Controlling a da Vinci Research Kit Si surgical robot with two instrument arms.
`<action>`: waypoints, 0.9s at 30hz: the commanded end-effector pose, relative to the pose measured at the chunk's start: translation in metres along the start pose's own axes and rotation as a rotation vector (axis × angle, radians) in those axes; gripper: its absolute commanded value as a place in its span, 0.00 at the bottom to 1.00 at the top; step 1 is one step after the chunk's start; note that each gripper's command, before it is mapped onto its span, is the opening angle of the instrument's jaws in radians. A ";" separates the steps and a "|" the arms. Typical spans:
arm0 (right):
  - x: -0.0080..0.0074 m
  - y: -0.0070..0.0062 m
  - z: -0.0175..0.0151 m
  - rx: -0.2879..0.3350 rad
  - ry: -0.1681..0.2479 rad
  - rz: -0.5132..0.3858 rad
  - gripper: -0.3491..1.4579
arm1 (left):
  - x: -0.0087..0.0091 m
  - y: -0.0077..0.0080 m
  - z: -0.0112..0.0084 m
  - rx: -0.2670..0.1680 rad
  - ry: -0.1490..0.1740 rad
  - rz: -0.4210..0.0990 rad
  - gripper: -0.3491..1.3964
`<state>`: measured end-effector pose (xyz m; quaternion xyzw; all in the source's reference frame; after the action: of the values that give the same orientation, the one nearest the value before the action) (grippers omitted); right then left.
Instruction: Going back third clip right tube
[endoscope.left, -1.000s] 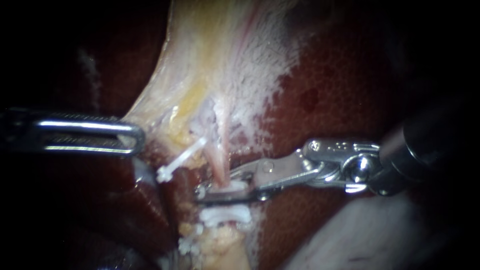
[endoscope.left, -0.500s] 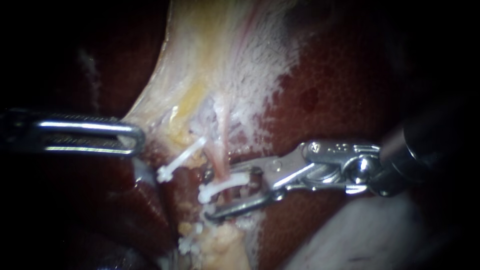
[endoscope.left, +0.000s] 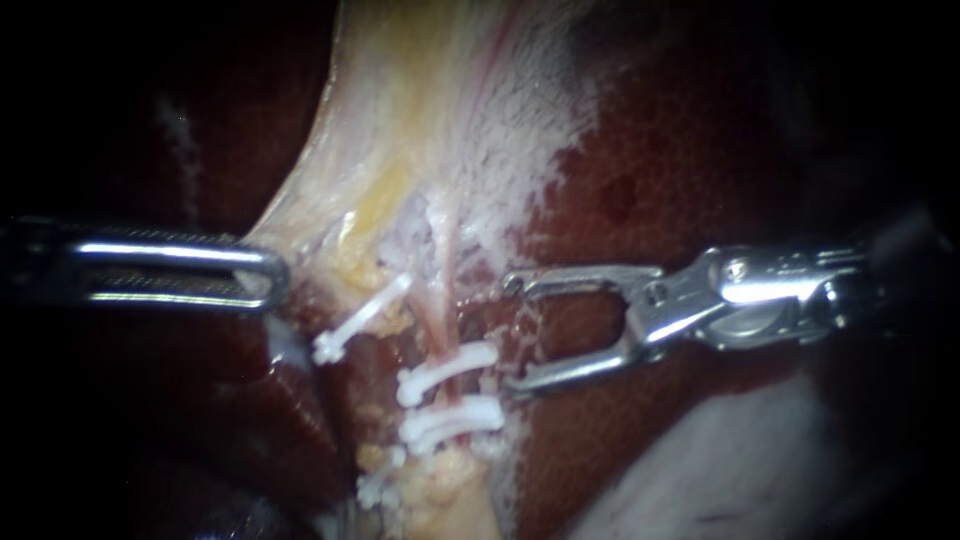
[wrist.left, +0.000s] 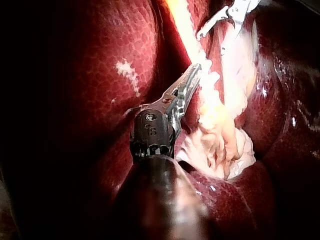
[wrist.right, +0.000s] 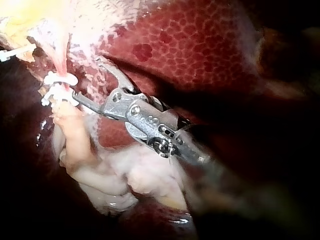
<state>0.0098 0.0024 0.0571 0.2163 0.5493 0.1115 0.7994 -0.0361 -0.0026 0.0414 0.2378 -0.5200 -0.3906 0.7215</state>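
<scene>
While the left instrument (endoscope.left: 262, 272) reaches in from the left edge with its long, looped steel jaws clenched on the rim of the pale tissue (endoscope.left: 420, 120), the right instrument (endoscope.left: 515, 333) sits at centre right. Its jaws are spread in a wide fork and hold nothing. Just left of those open tips, low in the middle of the frame, the right tube (endoscope.left: 441, 315) runs down as a thin pink strand. Across it lies the top clip (endoscope.left: 447, 368), a white, slightly curved plastic bar with a knobbed end, just beside the lower tip. Directly below it sit the lower clips (endoscope.left: 455, 420), stacked close together. A slanted clip (endoscope.left: 358, 322) lies further left. The pale tissue looks fibrous and yellow-streaked. Around it the liver (endoscope.left: 700, 150) is dark red, wet and finely mottled.
</scene>
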 end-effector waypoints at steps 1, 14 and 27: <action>0.0002 0.0000 -0.0003 -0.001 0.000 -0.008 0.52 | 0.0000 0.0001 0.0000 0.001 0.000 0.000 0.00; 0.0002 -0.0009 -0.0021 0.010 0.000 -0.039 0.52 | 0.0008 0.0013 0.0002 0.002 0.001 0.004 0.00; -0.0003 -0.0014 -0.0028 0.041 0.002 -0.067 0.52 | 0.0043 0.0050 0.0020 -0.010 0.015 0.000 0.00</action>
<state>0.0069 0.0017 0.0558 0.2134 0.5591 0.0732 0.7978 -0.0358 -0.0032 0.0488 0.2358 -0.5126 -0.3906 0.7274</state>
